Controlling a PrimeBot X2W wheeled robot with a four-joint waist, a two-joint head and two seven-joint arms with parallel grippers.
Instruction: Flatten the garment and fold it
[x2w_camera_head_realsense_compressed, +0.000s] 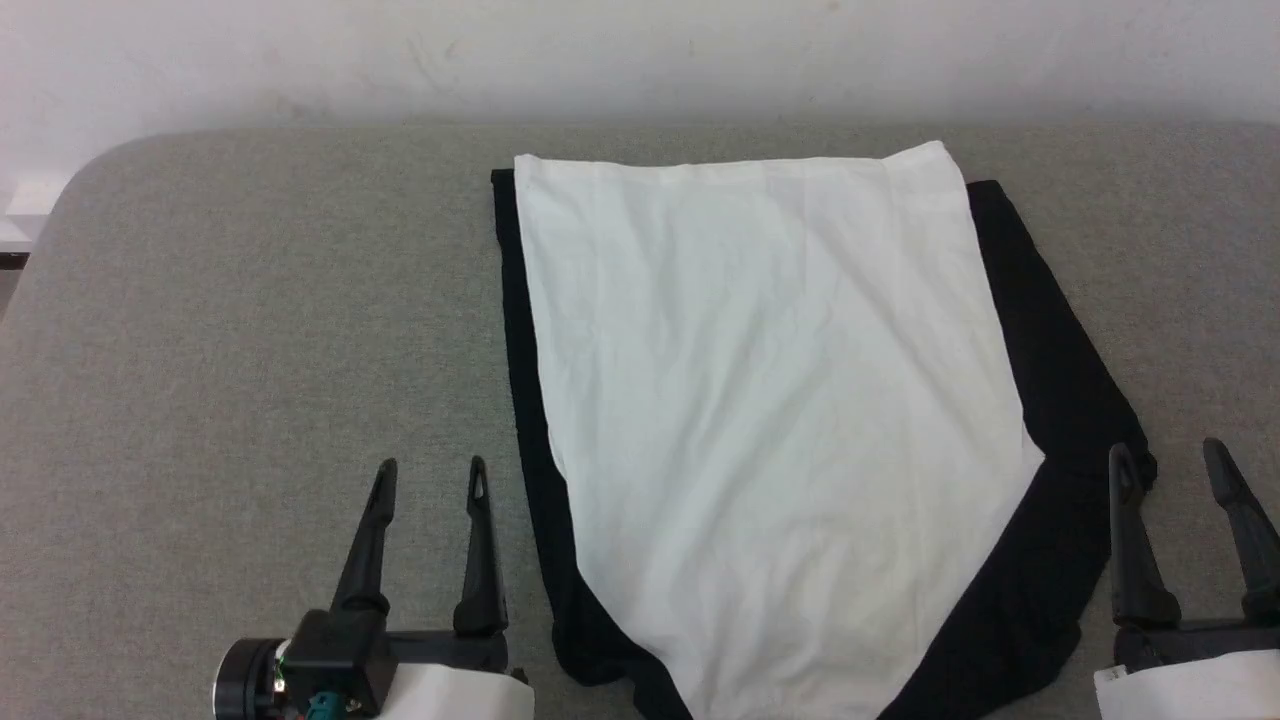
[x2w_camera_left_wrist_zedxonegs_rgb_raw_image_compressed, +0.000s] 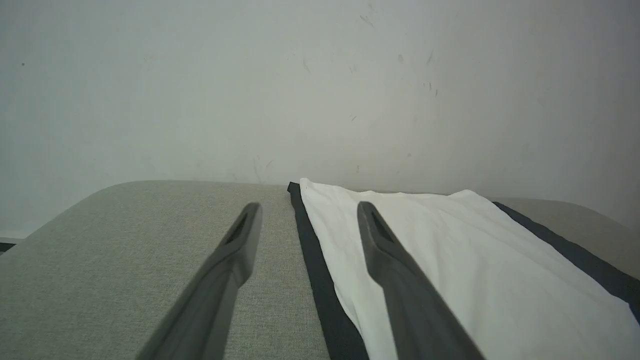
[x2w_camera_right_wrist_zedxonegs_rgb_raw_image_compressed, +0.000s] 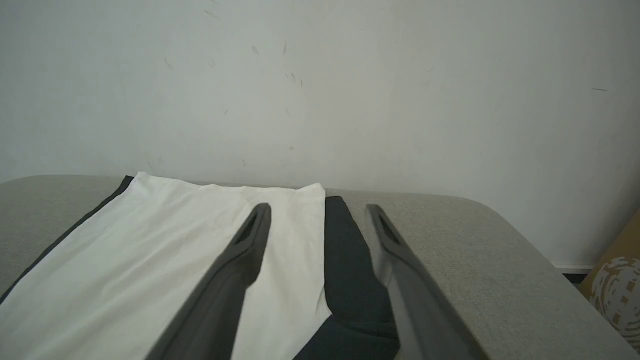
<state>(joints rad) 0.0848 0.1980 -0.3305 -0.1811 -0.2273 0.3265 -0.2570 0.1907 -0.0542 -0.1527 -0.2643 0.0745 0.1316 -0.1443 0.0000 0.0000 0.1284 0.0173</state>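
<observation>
The garment (x2w_camera_head_realsense_compressed: 770, 400) lies flat on the grey padded table (x2w_camera_head_realsense_compressed: 250, 300), white body up, with black sleeves showing along both of its sides. My left gripper (x2w_camera_head_realsense_compressed: 432, 478) stands open just left of the garment's black left edge, holding nothing. My right gripper (x2w_camera_head_realsense_compressed: 1170, 455) is open at the garment's lower right, over the black sleeve's outer edge, also with nothing in it. Along the left fingers, the left wrist view has the garment (x2w_camera_left_wrist_zedxonegs_rgb_raw_image_compressed: 450, 260) stretching off to the right of my left gripper (x2w_camera_left_wrist_zedxonegs_rgb_raw_image_compressed: 307, 212). In the right wrist view the black sleeve (x2w_camera_right_wrist_zedxonegs_rgb_raw_image_compressed: 350, 270) lies between the fingers of my right gripper (x2w_camera_right_wrist_zedxonegs_rgb_raw_image_compressed: 317, 212).
A white wall (x2w_camera_head_realsense_compressed: 640, 60) runs behind the table's far edge. The table's rounded far left corner (x2w_camera_head_realsense_compressed: 100, 165) meets a pale floor strip. A brown patterned box (x2w_camera_right_wrist_zedxonegs_rgb_raw_image_compressed: 617, 285) stands off the table's right side.
</observation>
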